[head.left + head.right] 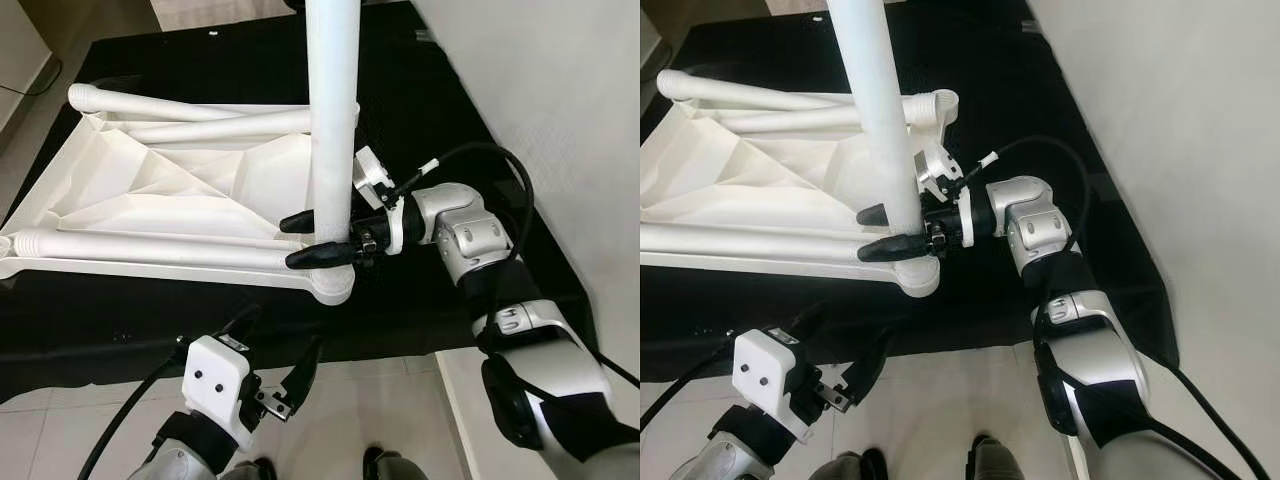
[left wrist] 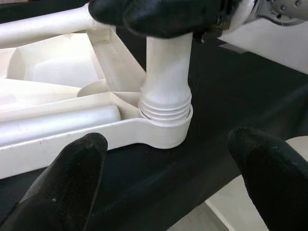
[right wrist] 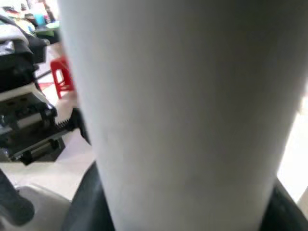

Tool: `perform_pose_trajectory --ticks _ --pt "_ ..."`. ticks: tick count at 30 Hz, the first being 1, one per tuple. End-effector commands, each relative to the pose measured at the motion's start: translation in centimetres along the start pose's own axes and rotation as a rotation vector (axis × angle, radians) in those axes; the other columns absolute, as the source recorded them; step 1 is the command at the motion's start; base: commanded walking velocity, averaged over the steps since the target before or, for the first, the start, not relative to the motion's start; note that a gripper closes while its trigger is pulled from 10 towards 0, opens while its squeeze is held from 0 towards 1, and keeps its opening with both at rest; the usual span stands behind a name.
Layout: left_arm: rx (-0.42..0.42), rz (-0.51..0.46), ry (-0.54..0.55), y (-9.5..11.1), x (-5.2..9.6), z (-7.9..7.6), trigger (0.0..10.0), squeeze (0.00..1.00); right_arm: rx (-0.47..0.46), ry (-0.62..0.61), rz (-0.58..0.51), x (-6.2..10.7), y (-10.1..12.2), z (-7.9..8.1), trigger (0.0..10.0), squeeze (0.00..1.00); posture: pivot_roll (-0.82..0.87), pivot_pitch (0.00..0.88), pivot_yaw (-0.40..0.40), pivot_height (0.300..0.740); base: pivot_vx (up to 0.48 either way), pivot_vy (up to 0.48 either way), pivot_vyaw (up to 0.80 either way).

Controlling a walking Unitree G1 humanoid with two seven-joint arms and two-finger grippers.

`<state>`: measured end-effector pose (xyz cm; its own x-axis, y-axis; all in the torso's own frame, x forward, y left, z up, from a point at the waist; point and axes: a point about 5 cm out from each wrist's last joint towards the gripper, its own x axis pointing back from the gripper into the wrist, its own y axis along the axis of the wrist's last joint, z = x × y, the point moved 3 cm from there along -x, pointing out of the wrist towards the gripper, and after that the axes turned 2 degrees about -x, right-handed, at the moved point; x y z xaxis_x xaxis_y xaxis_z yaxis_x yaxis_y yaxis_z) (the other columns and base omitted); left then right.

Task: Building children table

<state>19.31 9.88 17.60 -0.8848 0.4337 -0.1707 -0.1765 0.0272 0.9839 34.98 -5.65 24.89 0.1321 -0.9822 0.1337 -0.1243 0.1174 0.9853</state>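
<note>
Nearest, over pale floor tiles just off the black cloth's (image 1: 420,310) front edge, the left gripper (image 1: 283,372) hangs with jaws spread wide, holding nothing. Beyond it, the upturned white plastic children's tabletop (image 1: 150,190) lies on the cloth, and its near corner socket (image 2: 166,130) holds the threaded end of an upright white plastic tube leg (image 1: 331,110). The right gripper (image 1: 312,238) has its jaws closed around that leg just above the socket. Two more legs (image 1: 190,108) lie flat inside the tabletop's far side.
</note>
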Motion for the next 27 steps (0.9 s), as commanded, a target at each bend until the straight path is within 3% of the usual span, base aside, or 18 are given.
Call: perform_pose_trajectory --ticks 1,7,8,9,10,12,14,15,16,18,20,21,26,27 --pt "0.004 0.021 -0.001 -0.3 0.2 -0.1 10.0 0.0 -0.023 0.01 -0.031 -0.1 -0.4 0.0 0.0 0.0 0.05 0.268 0.029 0.74 0.0 0.0 0.0" --pt "0.006 0.02 0.0 -0.4 0.1 -0.1 10.0 0.0 -0.023 -0.081 -0.077 0.8 -0.4 -0.2 0.0 0.0 0.05 0.266 0.03 0.74 0.0 0.0 0.0" --pt "0.007 0.019 0.0 -0.4 0.0 0.0 10.0 0.0 -0.025 -0.159 -0.088 1.2 -0.8 -0.2 0.0 0.0 0.03 0.261 0.034 0.74 0.0 0.0 0.0" --pt "0.009 0.017 -0.001 -0.5 -0.1 0.1 10.0 0.0 -0.068 -0.324 -0.106 1.5 -2.0 0.6 0.0 0.0 0.02 0.258 0.032 0.74 0.0 0.0 0.0" --pt "0.009 0.017 -0.001 -0.5 -0.1 0.1 10.0 0.0 -0.068 -0.324 -0.106 1.5 -2.0 0.6 0.0 0.0 0.02 0.258 0.032 0.74 0.0 0.0 0.0" --pt "0.009 0.017 -0.003 -0.5 -0.2 0.1 10.0 0.0 -0.087 -0.51 -0.114 1.3 -2.8 1.4 0.0 0.0 0.02 0.253 0.027 0.74 0.0 0.0 0.0" --pt "0.009 0.017 -0.003 -0.5 -0.2 0.1 10.0 0.0 -0.087 -0.51 -0.114 1.3 -2.8 1.4 0.0 0.0 0.02 0.253 0.027 0.74 0.0 0.0 0.0" --pt "0.007 0.017 -0.002 -0.6 -0.2 0.2 10.0 0.0 -0.101 -0.914 -0.063 1.6 -4.2 0.8 0.0 0.0 0.01 0.252 0.031 0.74 0.0 0.0 0.0" --pt "0.007 0.017 -0.002 -0.6 -0.2 0.2 10.0 0.0 -0.101 -0.914 -0.063 1.6 -4.2 0.8 0.0 0.0 0.01 0.252 0.031 0.74 0.0 0.0 0.0" --pt "0.004 0.017 -0.003 -0.7 -0.4 0.5 10.0 0.0 -0.156 -1.175 -0.008 0.3 -6.3 4.0 0.0 0.0 0.0 0.242 0.046 0.74 0.0 0.0 0.0" --pt "0.002 0.018 -0.006 -0.8 -0.4 0.5 10.0 0.0 -0.193 -1.198 -0.006 -0.5 -6.8 4.7 0.0 0.0 0.0 0.242 0.046 0.74 0.0 0.0 0.0" --pt "0.001 0.019 -0.007 -0.9 -0.5 0.5 10.0 0.0 -0.186 -1.16 -0.017 -1.2 -6.7 4.5 0.0 0.0 0.01 0.224 0.049 0.74 0.0 0.0 0.0" --pt "0.0 0.02 -0.006 -1.0 -0.5 0.6 10.0 0.0 -0.173 -1.181 -0.026 -1.4 -5.8 3.4 0.0 0.0 0.01 0.217 0.043 0.74 0.0 0.0 0.0" --pt "-0.002 0.021 -0.002 -1.0 -0.5 0.6 10.0 0.0 -0.178 -1.171 -0.034 -1.5 -5.5 3.1 10.0 0.0 0.01 0.217 0.04 0.74 0.0 0.0 0.0"
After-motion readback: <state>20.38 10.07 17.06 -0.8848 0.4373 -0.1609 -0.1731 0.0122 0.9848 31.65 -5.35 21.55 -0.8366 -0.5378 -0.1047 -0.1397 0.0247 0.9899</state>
